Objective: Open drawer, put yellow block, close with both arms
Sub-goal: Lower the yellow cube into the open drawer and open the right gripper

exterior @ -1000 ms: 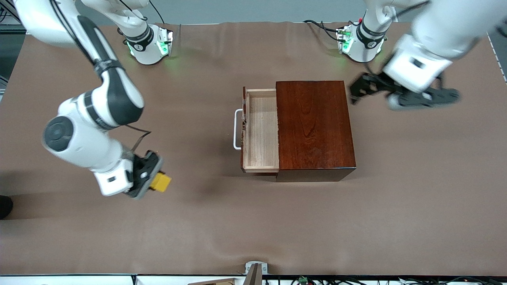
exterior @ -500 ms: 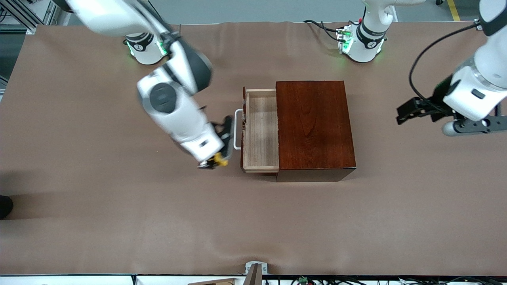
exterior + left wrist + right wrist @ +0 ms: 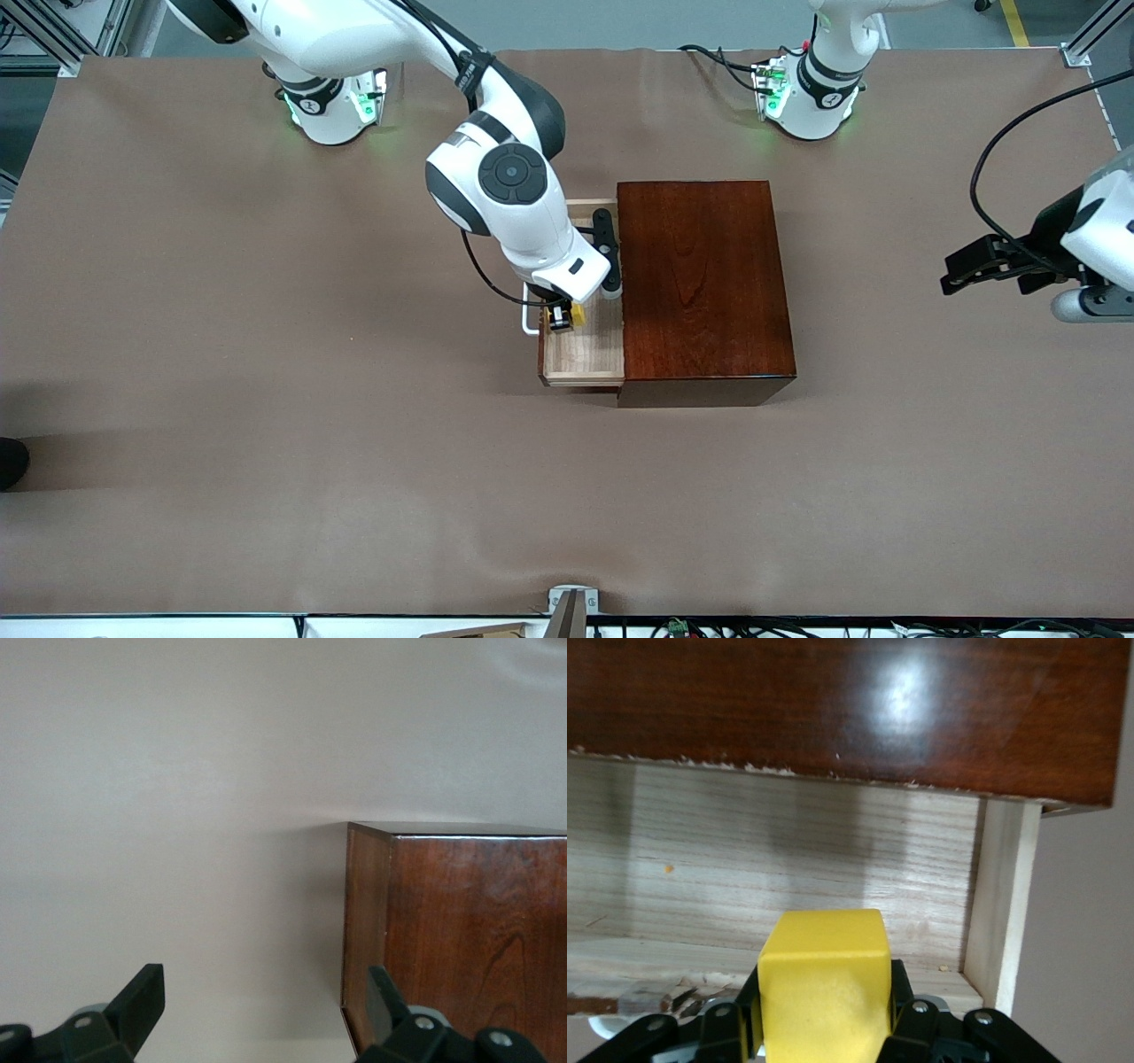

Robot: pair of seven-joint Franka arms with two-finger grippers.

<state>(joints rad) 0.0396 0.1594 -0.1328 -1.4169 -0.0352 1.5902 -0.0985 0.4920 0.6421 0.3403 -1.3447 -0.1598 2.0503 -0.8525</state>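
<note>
The drawer (image 3: pixel 580 350) stands pulled out of the dark reddish-brown box (image 3: pixel 704 283), its white handle (image 3: pixel 528 321) facing the right arm's end of the table. My right gripper (image 3: pixel 567 317) hangs over the open tray, shut on the yellow block (image 3: pixel 578 314). In the right wrist view the yellow block (image 3: pixel 824 979) fills the space between the black fingers of the right gripper (image 3: pixel 824 1028), above the light-wood drawer floor (image 3: pixel 788 868) and close to the box's edge (image 3: pixel 833 709). My left gripper (image 3: pixel 974 264) is up over the table past the box, open and holding nothing.
The left wrist view shows the left gripper (image 3: pixel 261 1010) over bare brown table beside an end wall of the box (image 3: pixel 469 930). Both green-lit bases (image 3: pixel 332 102) stand along the table edge farthest from the front camera. A small bracket (image 3: pixel 571 602) sits at the nearest edge.
The right arm has carried the yellow block from the table near its own end to over the open drawer. The left gripper has drawn away from the box toward its own end.
</note>
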